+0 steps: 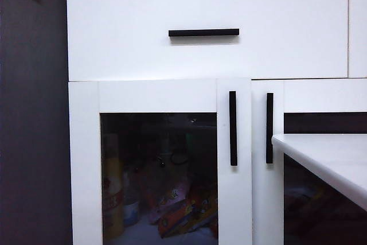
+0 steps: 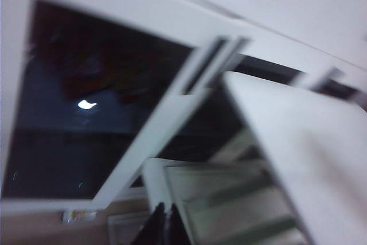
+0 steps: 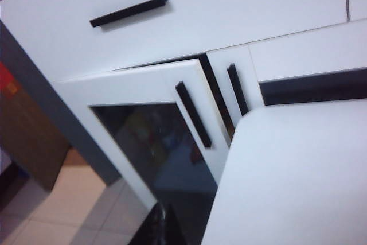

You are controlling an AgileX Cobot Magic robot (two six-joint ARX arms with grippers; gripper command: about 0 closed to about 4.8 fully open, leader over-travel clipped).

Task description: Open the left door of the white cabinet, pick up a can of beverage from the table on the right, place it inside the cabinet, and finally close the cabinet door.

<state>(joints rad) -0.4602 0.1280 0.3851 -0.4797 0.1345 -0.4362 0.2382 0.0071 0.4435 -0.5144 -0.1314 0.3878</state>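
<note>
The white cabinet (image 1: 206,55) fills the exterior view, with its drawer above two glass doors. The left door (image 1: 160,96) has a vertical black handle (image 1: 233,128). In the right wrist view the left door (image 3: 137,87) stands slightly ajar, with a dark gap along its handle edge. The table (image 1: 332,153) juts in from the right. The can of beverage is out of view. Neither gripper shows in the exterior view. My left gripper (image 2: 163,225) is shut and empty, raised and well back from the blurred cabinet. My right gripper (image 3: 162,225) is shut and empty beside the table (image 3: 298,170) edge.
Behind the glass lie colourful packets (image 1: 183,205) and a yellow bottle (image 1: 113,187). The right door's handle (image 1: 269,128) sits close to the left one. A dark wall (image 1: 34,113) flanks the cabinet on the left. Tiled floor (image 3: 74,199) lies below.
</note>
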